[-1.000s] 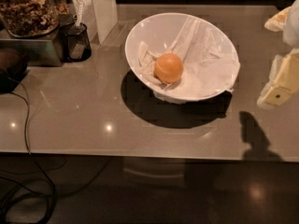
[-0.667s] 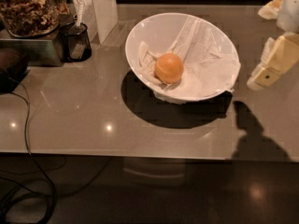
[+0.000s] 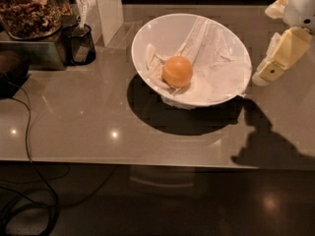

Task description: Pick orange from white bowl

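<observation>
Camera view has the orange (image 3: 177,71) resting on crumpled paper (image 3: 214,48), left of centre inside the white bowl (image 3: 165,32) on the desk (image 3: 88,117), untouched. The end effector (image 3: 268,70) hangs just beside the bowl's right rim; it is spread wide open. A good approach would clear the tilted rim, centre above the fruit, then descend without snagging paper.

A dark mesh cup (image 3: 81,44) stands beside a filled jar (image 3: 29,9) on the grey countertop (image 3: 88,124).

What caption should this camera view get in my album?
Gripper beside the white bowl, orange resting inside on crumpled paper.
</observation>
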`<state>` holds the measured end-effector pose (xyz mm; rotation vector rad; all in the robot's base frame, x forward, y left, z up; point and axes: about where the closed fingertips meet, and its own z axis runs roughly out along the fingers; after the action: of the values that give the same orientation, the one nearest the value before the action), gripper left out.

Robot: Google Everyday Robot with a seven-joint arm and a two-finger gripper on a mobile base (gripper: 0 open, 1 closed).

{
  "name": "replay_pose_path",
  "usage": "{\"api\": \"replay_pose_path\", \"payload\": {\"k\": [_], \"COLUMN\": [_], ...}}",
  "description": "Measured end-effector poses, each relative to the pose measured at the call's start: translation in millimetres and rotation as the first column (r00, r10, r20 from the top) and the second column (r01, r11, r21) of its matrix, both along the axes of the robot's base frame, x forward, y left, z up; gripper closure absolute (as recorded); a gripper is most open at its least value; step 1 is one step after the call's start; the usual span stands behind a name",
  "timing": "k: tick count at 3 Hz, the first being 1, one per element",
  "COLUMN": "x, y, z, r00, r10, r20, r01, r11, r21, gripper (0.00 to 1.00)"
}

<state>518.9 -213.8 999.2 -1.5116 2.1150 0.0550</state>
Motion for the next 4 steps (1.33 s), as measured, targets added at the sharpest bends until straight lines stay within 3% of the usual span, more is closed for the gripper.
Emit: {"api": "replay_pose_path", "payload": {"k": [1, 2, 4], "x": [17.5, 37.0, 40.1], "y": [24.7, 65.6, 69.1], "z": [-13.2, -39.7, -44.1], "r00": [0.999, 0.9903, 0.989], "r10": [0.043, 0.123, 0.13], "r20": [-0.012, -0.063, -0.07], "r01": [-0.042, -0.114, -0.119], "r11": [0.997, 0.984, 0.983], "r21": [0.072, 0.136, 0.142], "gripper": [0.0, 0.0, 0.56]}}
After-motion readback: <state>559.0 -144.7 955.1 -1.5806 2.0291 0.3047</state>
